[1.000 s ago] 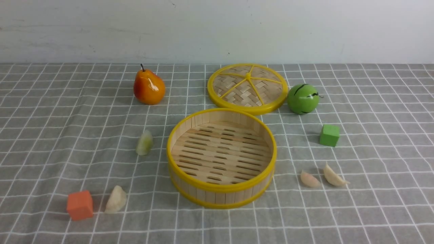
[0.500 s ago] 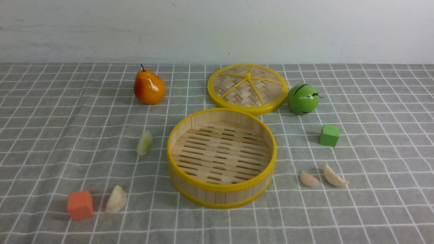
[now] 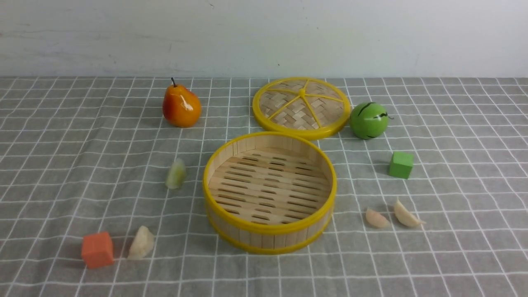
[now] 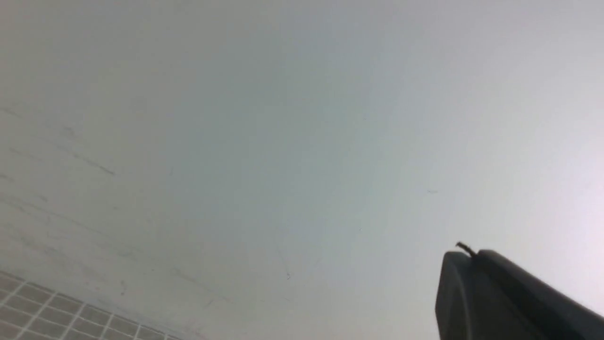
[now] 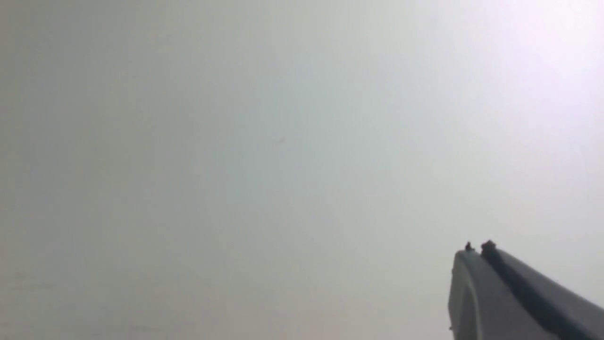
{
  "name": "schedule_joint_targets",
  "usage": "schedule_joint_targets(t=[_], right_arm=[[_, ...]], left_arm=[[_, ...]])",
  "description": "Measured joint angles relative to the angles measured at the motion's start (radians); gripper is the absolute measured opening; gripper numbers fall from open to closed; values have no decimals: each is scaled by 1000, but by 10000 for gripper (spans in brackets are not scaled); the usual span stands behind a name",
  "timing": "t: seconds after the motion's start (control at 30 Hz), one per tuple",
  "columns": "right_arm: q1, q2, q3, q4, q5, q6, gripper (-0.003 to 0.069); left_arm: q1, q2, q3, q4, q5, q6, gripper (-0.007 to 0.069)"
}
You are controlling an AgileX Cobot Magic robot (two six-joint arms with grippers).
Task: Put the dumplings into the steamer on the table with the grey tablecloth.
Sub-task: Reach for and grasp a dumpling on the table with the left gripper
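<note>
Left gripper (image 4: 465, 255) and right gripper (image 5: 476, 249) both clenched empty, pointing at wall; steamer (image 3: 268, 229) empty; green dumpling (image 3: 175, 173), white dumpling (image 3: 141, 242) left of it, likely left arm's; pink dumpling (image 3: 376, 218), second white dumpling (image 3: 406, 213) right.

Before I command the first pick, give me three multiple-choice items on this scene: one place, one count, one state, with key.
1. The pale green dumpling lies: A) inside the steamer; B) left of the steamer; C) right of the steamer.
2. Dumplings on the grey tablecloth: A) two; B) three; C) four.
3. The steamer is: A) lidded; B) open and empty; C) open, holding one dumpling.
Key: 1 B, it lies off the steamer's left rim. 2 C, the green one, the left cream dumpling by the orange cube, the pinkish dumpling and the right cream dumpling. 3 B, bare slats show; the lid lies behind.
</note>
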Motion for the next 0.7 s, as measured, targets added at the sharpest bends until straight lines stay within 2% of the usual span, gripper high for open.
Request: schedule_joint_targets(t=[0.13,0.27,0.33,0.37,0.5,0.6,0.63,0.7], right_arm=[[0,157,-82,-20,139,-47,-12],[3,359,-108,-36,311,-69,-10],[23,449,-138,-13,424,-46,-8],[31,470,-146,-4,443,-39,-8],[98,563,-231,20,566,-32,-7],[171,636,-281,20,660,-92,-5],[171,636,-281,20,660,-92,-5],[210,689,-294,31,701,-105,-5]], left_arm=[[0,214,-92,25,47,18,-14],[0,540,-229,3,333,-48,-14],[0,686,-324,-28,522,-28,-14],[0,722,-350,-39,566,-9,-14],[0,905,-496,-153,733,186,-14],[0,1067,-626,-291,834,368,-14],[0,1067,-626,-291,834,368,-14],[-1,1173,-707,-331,880,445,15]])
